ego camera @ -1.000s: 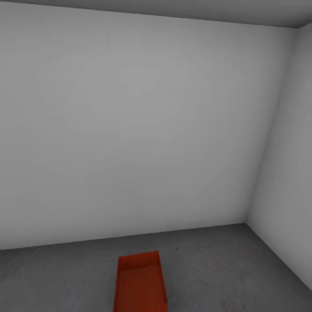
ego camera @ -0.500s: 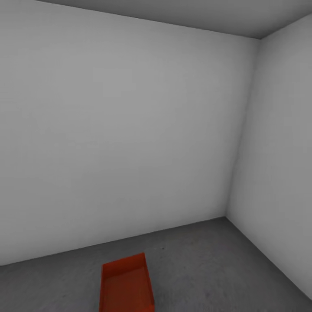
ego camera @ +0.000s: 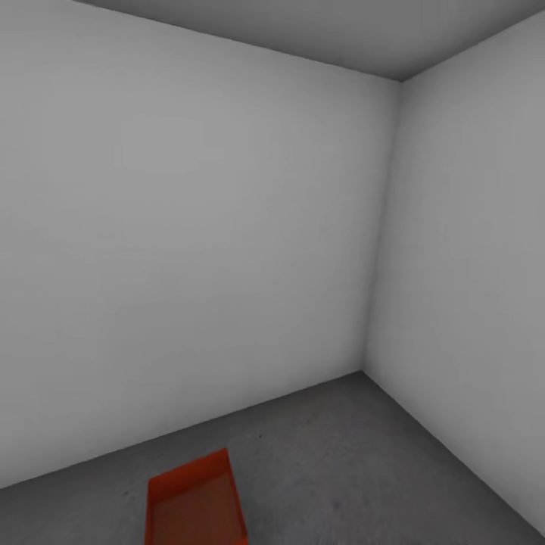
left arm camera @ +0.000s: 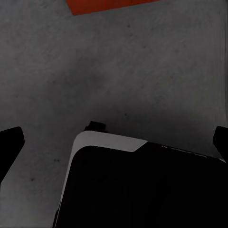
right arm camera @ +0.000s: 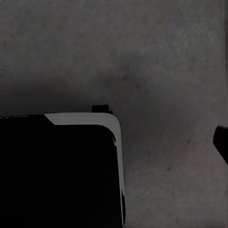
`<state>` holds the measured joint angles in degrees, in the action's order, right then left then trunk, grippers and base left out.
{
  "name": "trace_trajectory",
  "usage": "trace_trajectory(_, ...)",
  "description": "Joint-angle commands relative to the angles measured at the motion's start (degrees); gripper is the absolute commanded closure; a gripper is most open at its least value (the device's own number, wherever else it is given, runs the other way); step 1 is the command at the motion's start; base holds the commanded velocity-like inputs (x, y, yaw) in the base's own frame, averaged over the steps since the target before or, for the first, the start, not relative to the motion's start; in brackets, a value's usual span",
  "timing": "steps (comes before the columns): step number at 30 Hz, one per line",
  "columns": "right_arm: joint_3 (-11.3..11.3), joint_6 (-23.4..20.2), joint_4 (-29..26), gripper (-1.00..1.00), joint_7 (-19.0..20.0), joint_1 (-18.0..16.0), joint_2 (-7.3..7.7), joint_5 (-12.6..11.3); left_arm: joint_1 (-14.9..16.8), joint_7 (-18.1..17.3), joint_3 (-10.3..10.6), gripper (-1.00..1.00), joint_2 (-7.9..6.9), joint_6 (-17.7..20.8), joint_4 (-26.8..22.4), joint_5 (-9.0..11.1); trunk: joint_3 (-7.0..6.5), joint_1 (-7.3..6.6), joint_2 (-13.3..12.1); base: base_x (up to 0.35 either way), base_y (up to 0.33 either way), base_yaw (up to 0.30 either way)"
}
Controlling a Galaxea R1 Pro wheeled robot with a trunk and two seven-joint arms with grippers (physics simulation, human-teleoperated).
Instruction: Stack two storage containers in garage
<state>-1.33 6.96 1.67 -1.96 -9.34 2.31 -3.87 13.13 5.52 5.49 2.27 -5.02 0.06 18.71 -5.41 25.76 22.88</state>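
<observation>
One bin (ego camera: pixel 195 506) already sits upright on the garage floor (ego camera: pixel 363 469) near the corner, nothing stacked in it, so the second bin is yet to be brought; left tool (left arm camera: pixel 114 142) spread and empty, right tool's (right arm camera: pixel 221 142) state I cannot tell

The right wrist camera looks down on the floor (right arm camera: pixel 156 61), a dark grey, speckled concrete surface. A large black body with a pale rounded edge, part of the robot (right arm camera: pixel 57 171), covers one lower corner of the picture. A dark fingertip of the right gripper (right arm camera: pixel 221 140) juts in at the opposite edge, over bare concrete; its opening cannot be judged.
</observation>
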Motion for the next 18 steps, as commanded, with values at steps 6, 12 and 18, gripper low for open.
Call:
trace_trajectory(6, -0.1, 0.3, 0.2, -1.00, 0.0, -0.1, 0.05, -0.4, 0.0, 0.2, 0.5, -1.00, 0.01, -0.2, 0.0, 0.5, -0.12, 0.02, 0.0, 0.000, 0.000, -0.283)
trace_trajectory(12, -0.2, 0.3, 0.2, -1.00, 0.0, -0.1, 0.13, -0.1, 0.0, 0.2, 0.5, -1.00, 0.01, -0.2, 0.0, 0.5, -0.15, 0.02, 0.0, 0.000, 0.000, -0.288)
trace_trajectory(18, -0.2, 0.3, 0.2, -1.00, 0.0, -0.1, 0.15, 0.0, 0.0, 0.2, 0.5, -1.00, 0.01, -0.2, 0.0, 0.5, -0.15, 0.02, 0.0, 0.000, 0.000, -0.289)
